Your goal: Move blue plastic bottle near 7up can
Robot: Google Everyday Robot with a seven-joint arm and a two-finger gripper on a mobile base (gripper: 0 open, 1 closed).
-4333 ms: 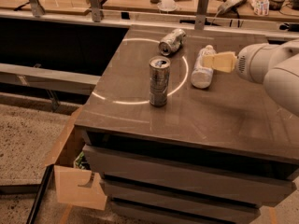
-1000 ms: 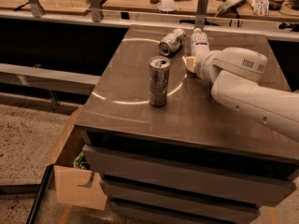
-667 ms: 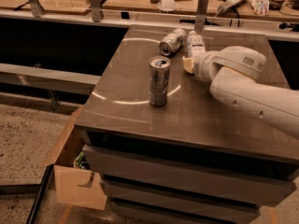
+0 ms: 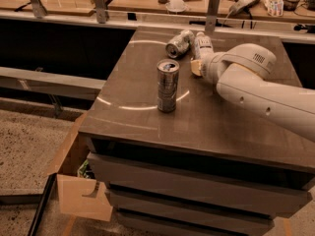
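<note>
The blue plastic bottle (image 4: 202, 45), pale with a white cap, is tilted toward the back of the brown table (image 4: 147, 117), right beside the 7up can (image 4: 178, 43). The 7up can lies on its side at the table's back middle, its shiny end facing front-left. My gripper (image 4: 196, 66) reaches in from the right on a white arm. It is opening at the bottle's lower end, and a tan finger (image 4: 195, 68) shows just below the bottle. Bottle and can are almost touching.
A taller, slimmer silver can (image 4: 167, 85) with dark markings stands upright in the table's middle, front-left of my gripper. Drawers sit under the tabletop, and a cardboard box (image 4: 81, 195) is on the floor at the left. A cluttered wooden bench (image 4: 206, 1) runs behind.
My gripper has carried the bottle from the table's right side, where it lay on its side, to the back, next to the lying can. In the last second it has shifted only slightly.
</note>
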